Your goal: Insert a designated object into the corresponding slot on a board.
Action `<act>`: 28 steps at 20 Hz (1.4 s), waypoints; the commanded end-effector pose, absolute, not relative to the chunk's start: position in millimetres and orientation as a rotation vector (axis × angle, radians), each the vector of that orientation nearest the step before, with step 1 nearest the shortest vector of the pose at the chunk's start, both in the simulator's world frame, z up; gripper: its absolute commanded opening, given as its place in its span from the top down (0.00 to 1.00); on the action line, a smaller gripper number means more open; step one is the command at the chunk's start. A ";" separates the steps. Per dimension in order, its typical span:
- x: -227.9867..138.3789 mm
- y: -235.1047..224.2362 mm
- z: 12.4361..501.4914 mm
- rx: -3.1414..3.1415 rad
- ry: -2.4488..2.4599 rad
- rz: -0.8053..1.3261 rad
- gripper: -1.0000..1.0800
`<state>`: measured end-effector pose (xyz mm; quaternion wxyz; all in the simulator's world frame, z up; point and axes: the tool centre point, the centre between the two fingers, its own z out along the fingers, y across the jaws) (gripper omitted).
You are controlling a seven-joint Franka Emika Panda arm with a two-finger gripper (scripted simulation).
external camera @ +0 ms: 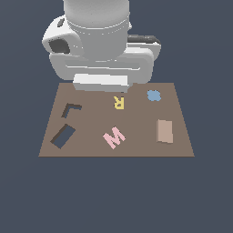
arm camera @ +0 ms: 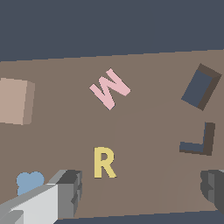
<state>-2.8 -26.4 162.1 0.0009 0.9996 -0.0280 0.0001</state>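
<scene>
The pale pinkish-tan block (external camera: 164, 131) lies flat on the brown board (external camera: 136, 150), near the edge at the exterior view's right; in the wrist view it (arm camera: 15, 101) is cut by the frame edge. The slanted dark rectangular slot (external camera: 63, 135) is near the edge at the exterior view's left and shows in the wrist view (arm camera: 201, 86). My gripper (arm camera: 140, 192) is open and empty, hovering above the board beside the yellow R (arm camera: 104, 162), far from both block and slot. One finger (arm camera: 65, 192) shows fully, the other only partly. In the exterior view the arm (external camera: 100, 50) hides the fingers.
On the board are a pink M (external camera: 113, 136), a yellow R (external camera: 119, 102), a blue blob (external camera: 154, 95) and a dark L-shaped cutout (external camera: 71, 109) just behind the slot. The board lies on a plain dark grey-blue floor (external camera: 113, 195).
</scene>
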 end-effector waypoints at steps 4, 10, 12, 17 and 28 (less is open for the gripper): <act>-2.1 -23.7 160.5 3.139 -0.090 0.000 0.04; 4.1 -3.1 148.2 3.139 -0.109 0.000 0.04; 7.8 8.5 141.4 3.138 -0.120 0.000 0.04; 20.2 45.0 119.4 3.138 -0.154 0.000 0.04; 54.3 127.2 69.3 3.133 -0.231 0.000 0.04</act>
